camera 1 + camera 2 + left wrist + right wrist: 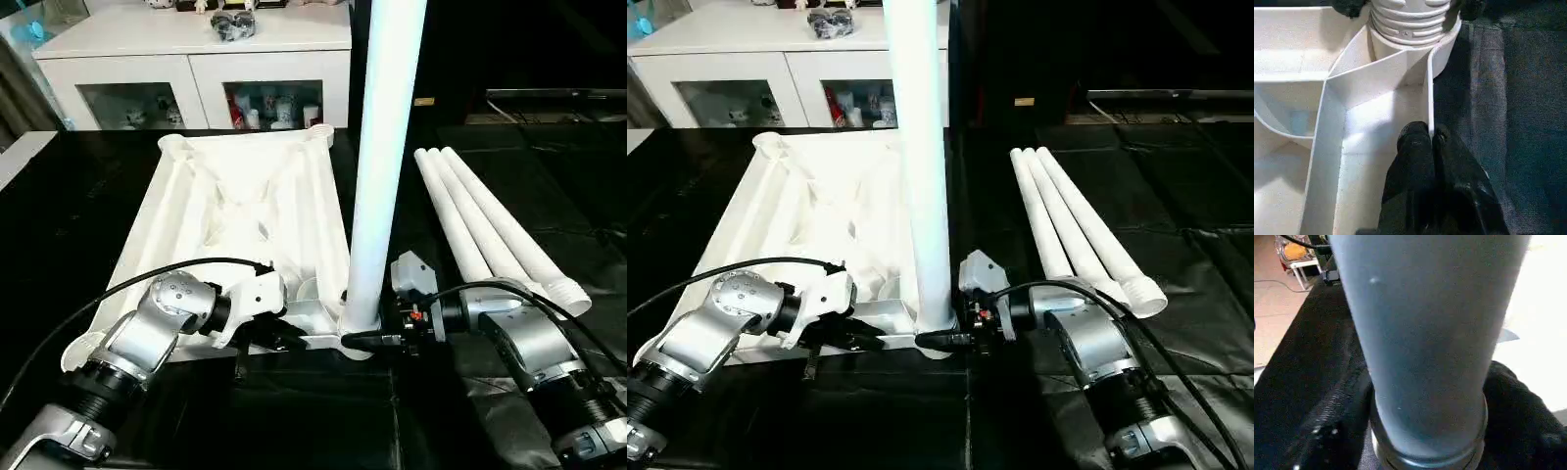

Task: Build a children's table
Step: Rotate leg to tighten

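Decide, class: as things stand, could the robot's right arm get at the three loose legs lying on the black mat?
Probably yes. The three loose legs lie uncovered on the black mat, on the right arm's own side, with nothing between them. But the right tool stands at the upright leg's base, so it must leave that first.

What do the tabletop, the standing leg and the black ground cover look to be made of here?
Tabletop: apparently moulded white plastic, smooth and slightly glossy, going by its thin ribs and round corner sockets. Standing leg: likely the same white plastic, a smooth tube with moulded ridges at its base. Ground cover: probably a thin black plastic sheet or coated fabric; it wrinkles and shines.
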You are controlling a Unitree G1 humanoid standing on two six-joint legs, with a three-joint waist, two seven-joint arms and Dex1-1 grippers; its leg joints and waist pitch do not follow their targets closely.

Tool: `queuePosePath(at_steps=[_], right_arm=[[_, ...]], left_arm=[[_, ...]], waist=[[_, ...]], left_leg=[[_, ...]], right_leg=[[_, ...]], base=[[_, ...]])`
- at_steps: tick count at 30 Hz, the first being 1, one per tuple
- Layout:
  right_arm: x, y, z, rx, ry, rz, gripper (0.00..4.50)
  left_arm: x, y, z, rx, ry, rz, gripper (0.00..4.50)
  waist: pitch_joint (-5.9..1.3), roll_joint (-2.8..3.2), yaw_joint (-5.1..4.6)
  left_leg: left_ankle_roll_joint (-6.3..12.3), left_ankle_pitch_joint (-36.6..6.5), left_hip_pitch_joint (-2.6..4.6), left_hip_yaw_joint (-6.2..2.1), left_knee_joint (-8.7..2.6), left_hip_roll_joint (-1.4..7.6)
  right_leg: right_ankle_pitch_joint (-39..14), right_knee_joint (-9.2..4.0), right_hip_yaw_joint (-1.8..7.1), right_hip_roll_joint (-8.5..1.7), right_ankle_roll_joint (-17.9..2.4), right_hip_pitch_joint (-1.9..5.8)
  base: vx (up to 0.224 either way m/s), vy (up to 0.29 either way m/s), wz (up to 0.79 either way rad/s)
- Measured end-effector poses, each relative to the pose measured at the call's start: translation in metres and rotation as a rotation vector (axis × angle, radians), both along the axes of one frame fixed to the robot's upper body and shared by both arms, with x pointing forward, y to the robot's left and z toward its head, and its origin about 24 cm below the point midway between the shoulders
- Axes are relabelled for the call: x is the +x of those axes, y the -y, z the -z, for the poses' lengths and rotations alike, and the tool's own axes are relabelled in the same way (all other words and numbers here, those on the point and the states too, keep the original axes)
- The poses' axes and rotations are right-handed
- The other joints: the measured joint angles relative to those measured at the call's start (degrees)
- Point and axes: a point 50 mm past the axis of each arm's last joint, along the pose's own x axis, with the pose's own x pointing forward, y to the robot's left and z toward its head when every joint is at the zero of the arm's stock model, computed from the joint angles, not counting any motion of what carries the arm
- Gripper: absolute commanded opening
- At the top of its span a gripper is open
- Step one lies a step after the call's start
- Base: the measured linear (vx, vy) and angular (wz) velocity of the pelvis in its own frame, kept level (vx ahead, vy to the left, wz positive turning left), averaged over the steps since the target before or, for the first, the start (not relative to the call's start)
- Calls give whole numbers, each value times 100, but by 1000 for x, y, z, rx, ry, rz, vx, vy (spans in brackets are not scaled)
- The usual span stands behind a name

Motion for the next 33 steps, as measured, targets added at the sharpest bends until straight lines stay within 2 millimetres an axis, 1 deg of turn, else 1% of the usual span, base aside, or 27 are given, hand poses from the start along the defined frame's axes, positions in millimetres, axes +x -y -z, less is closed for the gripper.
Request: queuePosePath(at_steps=[2, 5, 12, 15, 17, 19, 20, 24, 26, 31, 32, 33], right_arm=[[0, 0, 0, 0, -2, 0, 282], [0, 0, 0, 1, -6, 0, 274], [-3, -2, 2, 21, -23, 13, 272], [-6, -5, 7, 47, -29, 85, 272], [-2, -9, 9, 61, -23, 180, 272], [4, -14, 12, 78, -14, 320, 272], [8, -17, 13, 90, -11, 410, 272], [23, -27, 16, 111, -2, 667, 272], [31, -33, 15, 95, 8, 747, 272], [39, -40, 11, 72, 36, 830, 272], [41, -41, 10, 71, 40, 844, 342], [41, -41, 10, 79, 38, 848, 342]], left_arm=[[0, 0, 0, -1, 2, 2, 0], [0, 0, 0, -1, 4, 3, 0], [0, -1, 1, 5, -7, -6, 0], [1, 3, 2, -3, -16, -47, 0], [5, 4, 3, -11, -12, -120, 0], [10, 6, 4, -28, -15, -225, 0], [12, 9, 5, -37, -19, -285, 0], [19, 26, 8, -82, -29, -467, 0], [21, 32, 8, -95, -20, -541, 0], [24, 42, 6, -107, -8, -626, 0], [24, 44, 5, -108, -8, -641, 0], [24, 45, 5, -109, -6, -647, 0]], waist=[[0, 0, 0], [0, 0, 0], [-2, -1, 3], [-5, 0, -4], [-6, 0, -54], [-5, 1, -117], [-5, 4, -183], [-5, 5, -368], [-5, 5, -428], [-6, 6, -453], [-6, 6, -452], [-6, 6, -451]], left_leg=[[0, 0, -1, 0, 0, 0], [0, 0, -1, 0, 0, 0], [0, 0, 0, 0, 0, 0], [-1, 0, 4, 3, 0, 0], [-2, 1, 11, 4, 1, -1], [-3, 1, 16, 3, 1, -1], [-4, 1, 16, 4, 0, -3], [-5, 2, 25, 1, 0, -7], [-4, 2, 20, -3, -1, -7], [-5, 2, 11, -7, -1, -6], [-4, 2, 6, -7, -1, -6], [-4, 1, 4, -7, -1, -6]], right_leg=[[0, 0, 0, 0, 0, 0], [0, 0, 0, 0, 0, 0], [0, 1, 0, 0, 0, 3], [0, 1, 1, -2, 1, 17], [2, 6, 2, -3, 3, 23], [-2, 7, 2, -1, 19, 22], [-1, 5, 4, -2, 21, 20], [0, 3, 4, -3, 23, 20], [0, 2, 3, -2, 23, 17], [5, 2, 2, 1, 19, 11], [18, 1, 2, 0, -3, 9], [15, 0, 2, 0, 2, 8]], base=[[0, 0, 0], [0, 0, 0], [0, 0, 0], [0, 0, 0], [0, 0, 0], [0, 0, 0], [0, 0, 0], [0, 0, 0], [0, 0, 0], [0, 0, 0], [0, 0, 0], [0, 0, 0]])
